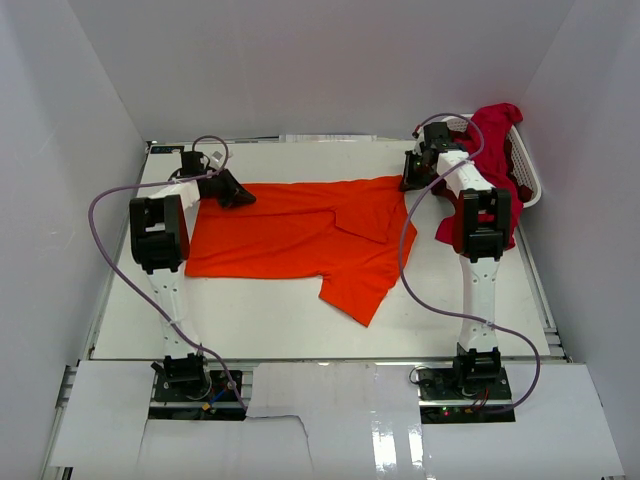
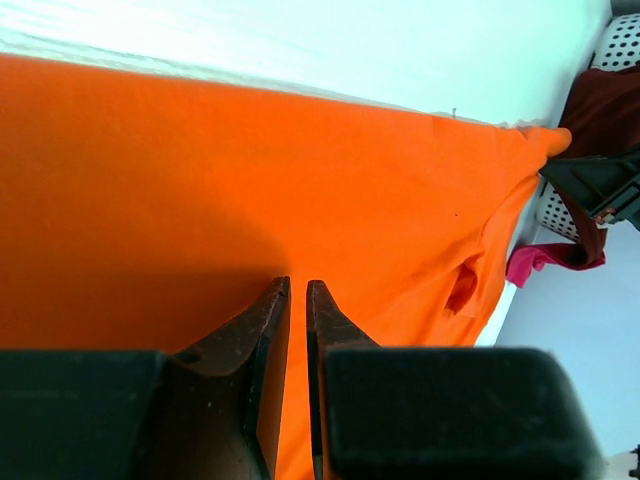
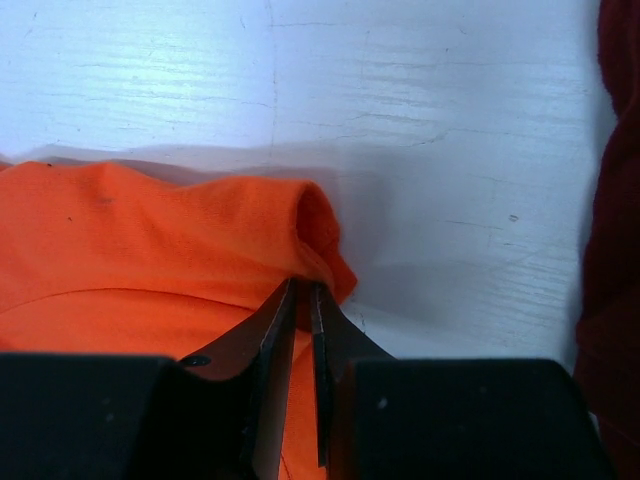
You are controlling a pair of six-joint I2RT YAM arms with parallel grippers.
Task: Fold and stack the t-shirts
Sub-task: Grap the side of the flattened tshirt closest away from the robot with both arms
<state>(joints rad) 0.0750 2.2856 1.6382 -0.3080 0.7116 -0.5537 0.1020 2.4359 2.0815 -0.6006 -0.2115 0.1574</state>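
Top external view: The orange t-shirt (image 1: 300, 230) lay spread flat across the middle of the table (image 1: 250, 320), one sleeve pointing toward the near edge. The left gripper (image 1: 238, 194) sat on its far left corner and the right gripper (image 1: 411, 182) on its far right corner. A crimson t-shirt (image 1: 495, 135) hung over the white laundry basket (image 1: 527, 178) at the far right.

Left wrist view: The fingers (image 2: 272, 315) were drawn to a narrow slit, clamped on orange cloth. A maroon t-shirt (image 2: 600, 100) showed beyond the shirt's far corner.

Right wrist view: The fingers (image 3: 275, 320) were pinched on a raised fold of the orange hem, just above the bare tabletop.
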